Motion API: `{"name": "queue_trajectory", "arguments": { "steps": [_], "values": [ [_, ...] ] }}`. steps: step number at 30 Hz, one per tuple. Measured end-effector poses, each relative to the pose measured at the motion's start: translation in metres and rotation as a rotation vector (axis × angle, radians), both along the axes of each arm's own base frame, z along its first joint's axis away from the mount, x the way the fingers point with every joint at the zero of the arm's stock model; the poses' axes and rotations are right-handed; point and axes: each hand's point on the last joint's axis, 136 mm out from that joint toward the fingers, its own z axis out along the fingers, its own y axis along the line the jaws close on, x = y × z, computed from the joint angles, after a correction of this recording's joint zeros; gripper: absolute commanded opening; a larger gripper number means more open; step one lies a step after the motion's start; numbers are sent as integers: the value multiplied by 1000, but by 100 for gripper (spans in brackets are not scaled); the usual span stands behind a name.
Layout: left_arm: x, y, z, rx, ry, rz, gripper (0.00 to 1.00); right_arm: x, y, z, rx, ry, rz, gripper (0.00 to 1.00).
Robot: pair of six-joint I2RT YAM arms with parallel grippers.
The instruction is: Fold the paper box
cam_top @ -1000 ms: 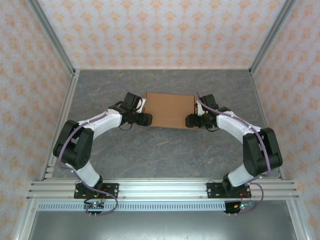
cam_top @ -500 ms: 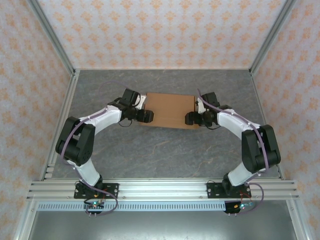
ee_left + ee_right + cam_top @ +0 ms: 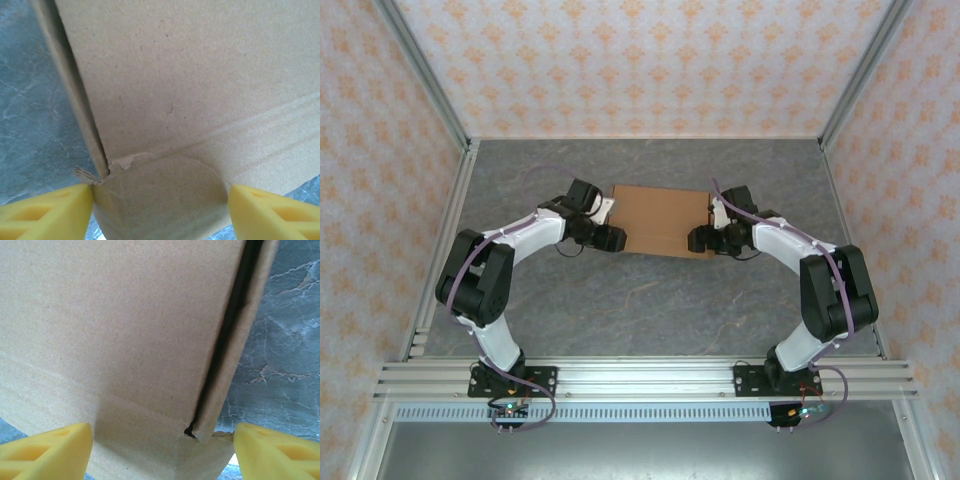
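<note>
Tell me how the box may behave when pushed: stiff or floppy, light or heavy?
Probably light and fairly stiff: the box is thin plain cardboard, folded shallow. Its side flap stands loose with a dark gap beside it, so it may spring open when pushed. The corner is torn, so hard pressing there could rip it further.

My arms fold at the elbows and reach inward toward each other, wrists low. My left end effector [image 3: 612,236] has its yellow fingers [image 3: 45,210] spread wide. My right end effector [image 3: 698,240] is parted just as wide.
</note>
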Motion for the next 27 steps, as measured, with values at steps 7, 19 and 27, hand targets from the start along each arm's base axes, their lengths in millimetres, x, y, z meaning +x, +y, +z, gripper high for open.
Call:
{"name": "queue_trajectory", "arguments": {
  "steps": [7,19,27],
  "values": [
    [-6,-3,-1,-20,29,-12,68,-2,3,1,16,6,8,71],
    [-12,-6,-1,-35,61,-22,59,-9,2,-2,17,41,11,66],
    [-17,-6,0,-38,86,-21,54,-13,1,-3,15,64,2,67]
  ]
}}
